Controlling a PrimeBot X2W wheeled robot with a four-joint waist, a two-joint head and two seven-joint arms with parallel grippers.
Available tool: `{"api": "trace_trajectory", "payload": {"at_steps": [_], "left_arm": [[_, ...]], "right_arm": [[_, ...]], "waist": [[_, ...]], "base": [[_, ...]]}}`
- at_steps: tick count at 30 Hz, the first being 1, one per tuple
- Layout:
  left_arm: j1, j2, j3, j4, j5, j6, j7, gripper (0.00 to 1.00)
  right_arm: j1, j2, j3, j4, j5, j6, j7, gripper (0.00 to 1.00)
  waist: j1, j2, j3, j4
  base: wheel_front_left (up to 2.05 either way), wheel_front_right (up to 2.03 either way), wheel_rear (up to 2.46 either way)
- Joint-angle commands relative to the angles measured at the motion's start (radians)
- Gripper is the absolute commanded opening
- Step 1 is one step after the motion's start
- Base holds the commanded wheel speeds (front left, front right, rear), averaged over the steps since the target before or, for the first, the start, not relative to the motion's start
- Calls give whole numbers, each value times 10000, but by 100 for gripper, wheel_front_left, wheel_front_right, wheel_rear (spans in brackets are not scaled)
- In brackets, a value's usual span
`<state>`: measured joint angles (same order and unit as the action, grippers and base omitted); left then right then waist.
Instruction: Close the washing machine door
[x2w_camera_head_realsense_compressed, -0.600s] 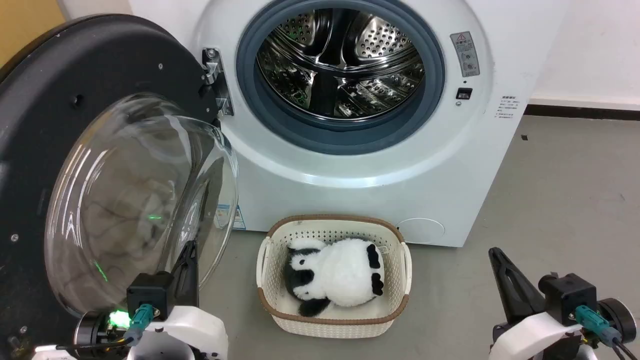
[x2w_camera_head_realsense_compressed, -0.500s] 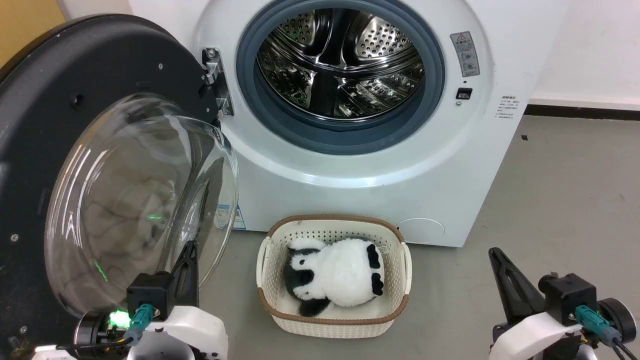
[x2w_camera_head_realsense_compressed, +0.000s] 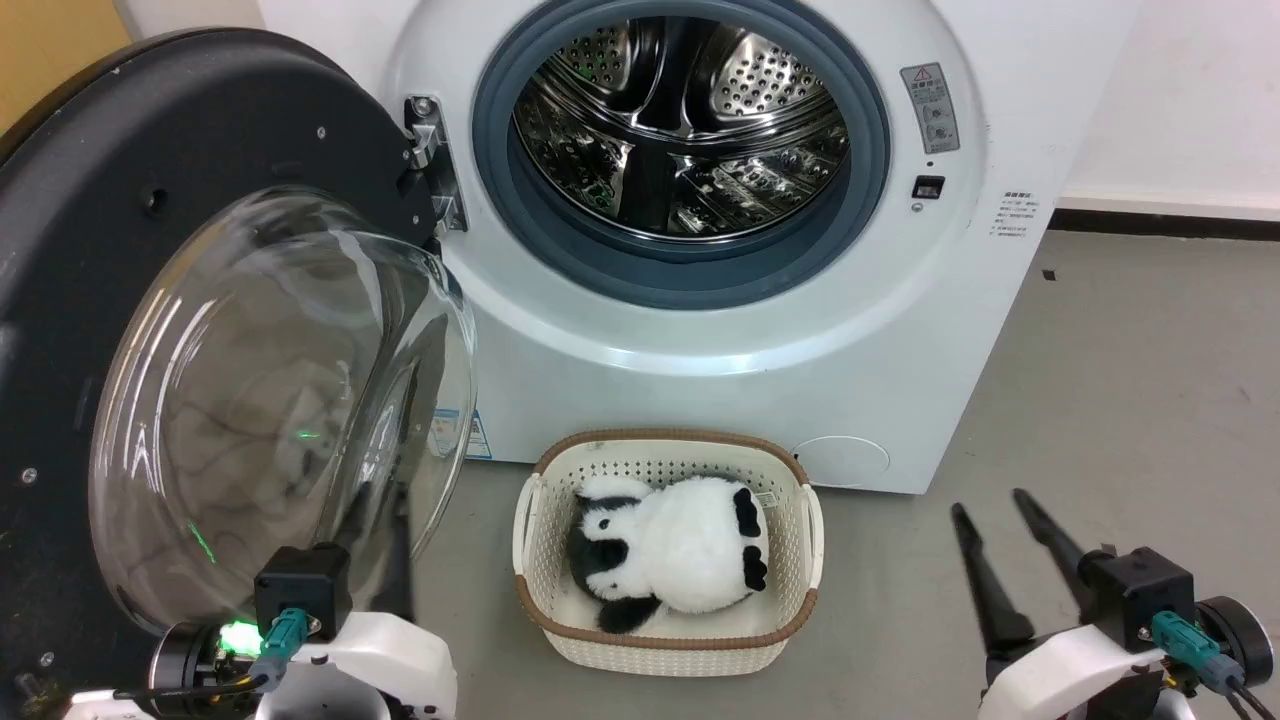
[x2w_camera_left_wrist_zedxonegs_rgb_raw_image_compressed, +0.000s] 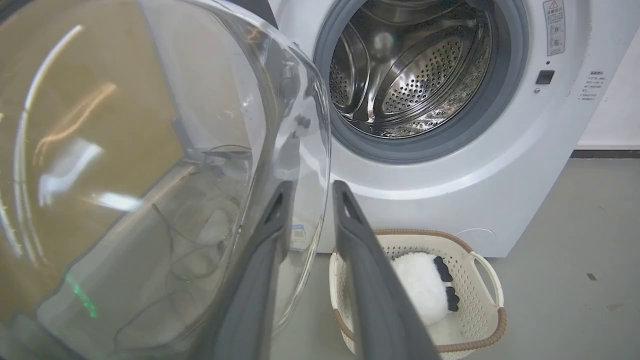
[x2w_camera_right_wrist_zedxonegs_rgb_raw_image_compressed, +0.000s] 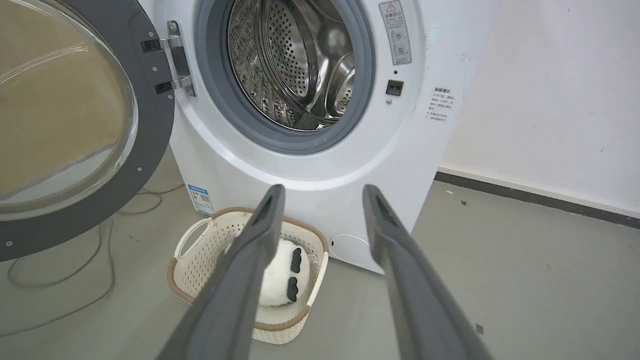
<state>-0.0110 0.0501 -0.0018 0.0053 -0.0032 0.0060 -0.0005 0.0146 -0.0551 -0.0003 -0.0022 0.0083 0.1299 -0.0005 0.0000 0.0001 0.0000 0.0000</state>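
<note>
The washing machine door (x2w_camera_head_realsense_compressed: 200, 330) stands swung wide open off the left edge of the washing machine (x2w_camera_head_realsense_compressed: 640, 400), hinged beside the drum opening, its glass bowl bulging toward the robot. The left gripper (x2w_camera_head_realsense_compressed: 385, 500), fingers slightly apart, sits just beside the bowl's lower right edge; whether it touches the glass cannot be told. The door lies up and left of it. The right gripper (x2w_camera_head_realsense_compressed: 990, 500), fingers apart, holds nothing and hovers well apart over the floor's right side. The left arm is nearer, so the closing push looks to be its job.
</note>
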Motion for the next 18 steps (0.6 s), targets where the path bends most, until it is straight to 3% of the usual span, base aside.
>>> {"api": "trace_trajectory", "payload": {"at_steps": [1,9,10,11,12,18], "left_arm": [[-3,2,-18,6,-18,49,-51,100],[-20,2,-111,8,-50,251,-219,100],[-23,2,-123,7,-47,274,-240,53],[-30,2,-135,4,-45,294,-261,31],[-38,2,-147,-2,-46,310,-282,0],[-199,15,-213,-128,-58,352,-406,0]], "right_arm": [[-5,1,-37,11,31,0,-52,100],[-13,4,-150,8,145,1,-219,100],[-14,5,-164,8,162,1,-240,100],[-15,5,-179,8,180,1,-261,100],[-16,5,-194,6,197,1,-282,100],[-21,8,-284,-5,294,1,-406,100]], "waist": [[0,-1,5,0],[0,-1,22,6],[0,-1,24,9],[0,-1,25,12],[0,-1,27,18],[0,-1,48,100]], "base": [[0,0,0],[0,0,0],[0,0,0],[0,0,0],[0,0,0],[0,0,0]]}}
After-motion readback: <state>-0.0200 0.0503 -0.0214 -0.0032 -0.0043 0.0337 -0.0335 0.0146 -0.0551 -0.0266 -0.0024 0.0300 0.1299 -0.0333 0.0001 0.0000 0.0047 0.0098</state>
